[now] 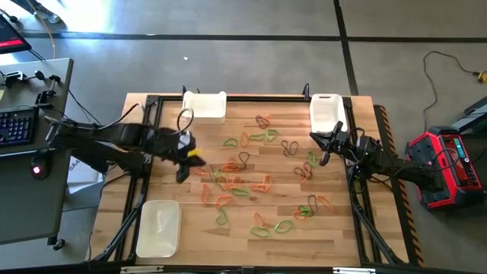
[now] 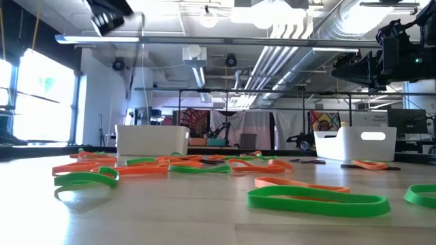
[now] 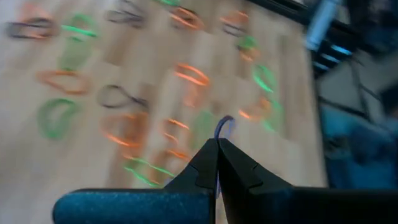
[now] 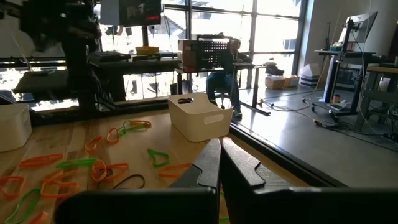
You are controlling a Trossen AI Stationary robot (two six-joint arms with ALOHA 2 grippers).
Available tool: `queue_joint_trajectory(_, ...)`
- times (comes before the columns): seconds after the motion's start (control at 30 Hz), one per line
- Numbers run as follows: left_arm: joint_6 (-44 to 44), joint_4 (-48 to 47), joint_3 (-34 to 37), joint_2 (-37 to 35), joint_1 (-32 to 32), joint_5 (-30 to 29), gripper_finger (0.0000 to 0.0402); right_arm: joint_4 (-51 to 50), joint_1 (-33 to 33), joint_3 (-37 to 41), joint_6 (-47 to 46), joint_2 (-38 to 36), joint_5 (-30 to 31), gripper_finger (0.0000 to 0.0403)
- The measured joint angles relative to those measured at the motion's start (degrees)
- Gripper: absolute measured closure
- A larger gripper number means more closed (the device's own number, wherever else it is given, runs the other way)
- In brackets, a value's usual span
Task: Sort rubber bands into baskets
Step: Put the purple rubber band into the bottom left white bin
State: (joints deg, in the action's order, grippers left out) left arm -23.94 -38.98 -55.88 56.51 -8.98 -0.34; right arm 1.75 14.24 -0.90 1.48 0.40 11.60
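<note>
We see most rubber bands [image 1: 243, 183] still scattered mid-table and the baskets [image 1: 204, 106] nearly empty. Our left gripper [image 3: 217, 152] pinches a dark band [image 3: 224, 127]; the right gripper [image 4: 220, 163] is closed, empty.

Daylight glares through windows [image 4: 205, 22] behind the table [image 1: 342, 228], silhouetting the room. Ceiling lamps [image 2: 272, 10] bloom overhead. The left wrist view is smeared by motion; nearest rubber bands [image 2: 317, 199] look soft.
</note>
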Motion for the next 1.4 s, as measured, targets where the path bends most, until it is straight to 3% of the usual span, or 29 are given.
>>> queue_joint_trajectory(0.23,-8.5,-4.1,-3.8,0.1,-13.1,1.9,0.0401,0.0,0.0,0.0,0.0,0.0,0.0,0.0403)
queue_joint_trajectory(0.57,-35.0,-12.4,-4.3,1.7,-30.4,-0.2,0.0401,0.0,0.0,0.0,0.0,0.0,0.0,0.0403)
queue_joint_trajectory(0.83,-53.1,-12.2,-4.3,6.2,-43.0,0.1,0.0401,0.0,0.0,0.0,0.0,0.0,0.0,0.0403)
queue_joint_trajectory(1.07,-58.3,-12.2,-4.3,11.8,-47.1,-1.1,0.0401,0.0,0.0,0.0,0.0,0.0,0.0,0.0403)
queue_joint_trajectory(1.4,-55.5,-12.1,-2.4,20.7,-46.9,1.6,0.0401,0.0,0.0,0.0,0.0,0.0,0.0,0.0403)
